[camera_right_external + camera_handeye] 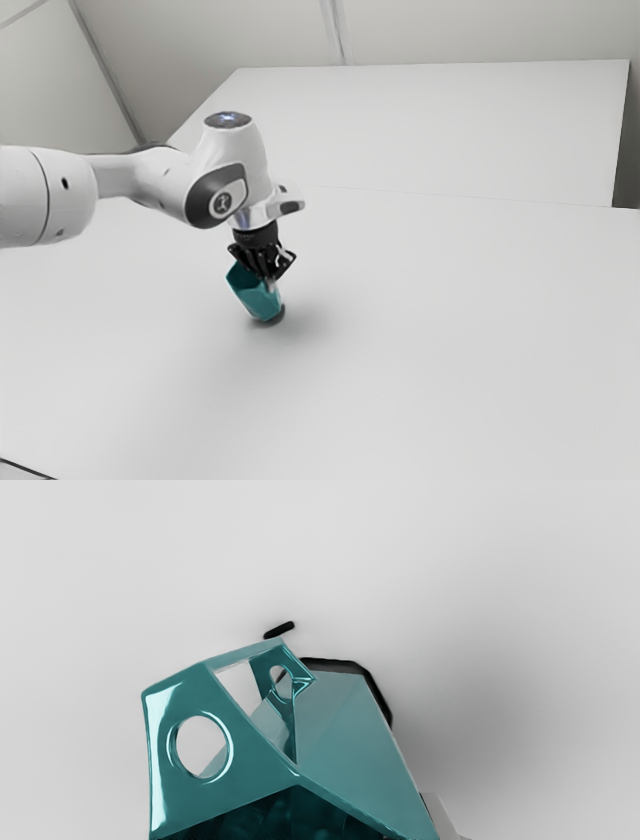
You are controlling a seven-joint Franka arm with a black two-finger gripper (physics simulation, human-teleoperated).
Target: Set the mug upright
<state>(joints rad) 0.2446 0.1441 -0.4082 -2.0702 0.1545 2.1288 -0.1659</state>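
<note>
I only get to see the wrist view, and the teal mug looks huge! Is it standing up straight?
Observer: No. In the exterior view the teal mug is tilted, its open end leaning toward that view's left.

Operator: Uh-oh! So where's my tool?

Observer: The exterior view shows the tool pointing down from above, holding the mug's raised open end.

Operator: And where does my robot arm come from?

Observer: The white Franka arm comes in from the exterior view's left, then bends down over the mug.
</note>
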